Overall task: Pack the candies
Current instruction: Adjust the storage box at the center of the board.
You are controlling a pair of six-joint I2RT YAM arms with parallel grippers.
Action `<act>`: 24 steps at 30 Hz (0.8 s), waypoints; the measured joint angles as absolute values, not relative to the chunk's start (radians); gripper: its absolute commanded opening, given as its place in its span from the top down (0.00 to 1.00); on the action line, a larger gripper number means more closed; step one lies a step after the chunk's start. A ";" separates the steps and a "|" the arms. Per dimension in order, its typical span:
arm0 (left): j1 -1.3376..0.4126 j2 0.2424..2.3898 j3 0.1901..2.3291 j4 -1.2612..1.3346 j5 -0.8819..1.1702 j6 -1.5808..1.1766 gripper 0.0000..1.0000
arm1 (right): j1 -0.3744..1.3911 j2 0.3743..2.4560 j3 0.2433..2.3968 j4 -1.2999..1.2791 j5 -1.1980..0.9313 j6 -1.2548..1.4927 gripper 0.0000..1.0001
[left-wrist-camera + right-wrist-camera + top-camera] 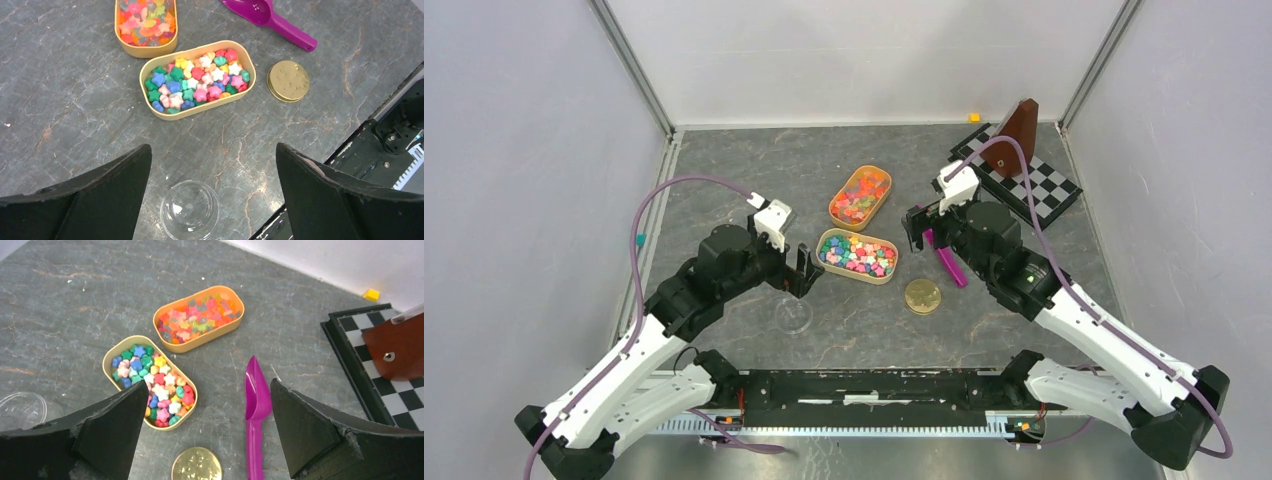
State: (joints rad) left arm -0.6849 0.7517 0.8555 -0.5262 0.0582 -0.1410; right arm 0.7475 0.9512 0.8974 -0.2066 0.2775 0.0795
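Note:
Two gold oval tins hold the candies. The near tin [858,256] holds star-shaped candies [197,80] in pink, blue, green, yellow and white; it also shows in the right wrist view [150,381]. The far tin [860,197] holds orange, pink and yellow candies [197,318]. A purple scoop [946,262] lies right of the near tin, empty [256,412]. A clear empty jar [793,315] stands upright [189,210]. Its gold lid [922,296] lies flat [287,80]. My left gripper [805,272] is open above the jar. My right gripper [920,229] is open over the scoop.
A black and white chequered board [1024,177] with a brown wooden wedge [1018,128] stands at the back right. A small yellow cube [974,117] lies by the back wall. The black rail [864,392] of the arm bases runs along the near edge.

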 measured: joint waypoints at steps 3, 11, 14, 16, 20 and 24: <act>-0.685 0.746 0.844 -0.526 0.050 -0.141 0.00 | 0.748 0.959 0.936 -0.216 0.273 0.060 0.02; -0.685 0.732 0.838 -0.513 0.036 -0.172 0.00 | 0.748 1.000 0.945 -0.246 0.208 -0.025 0.05; -0.685 0.733 0.832 -0.513 0.036 -0.207 0.00 | 0.748 1.051 0.957 -0.263 0.179 -0.049 0.09; -0.685 0.733 0.828 -0.513 0.032 -0.228 0.00 | 0.748 1.106 0.978 -0.281 0.162 -0.059 0.11; -0.685 0.732 0.823 -0.515 0.000 -0.250 0.00 | 0.748 1.201 1.011 -0.314 0.134 -0.069 0.16; -0.685 0.732 0.813 -0.529 -0.046 -0.261 0.00 | 0.748 1.269 1.045 -0.343 0.120 -0.075 0.25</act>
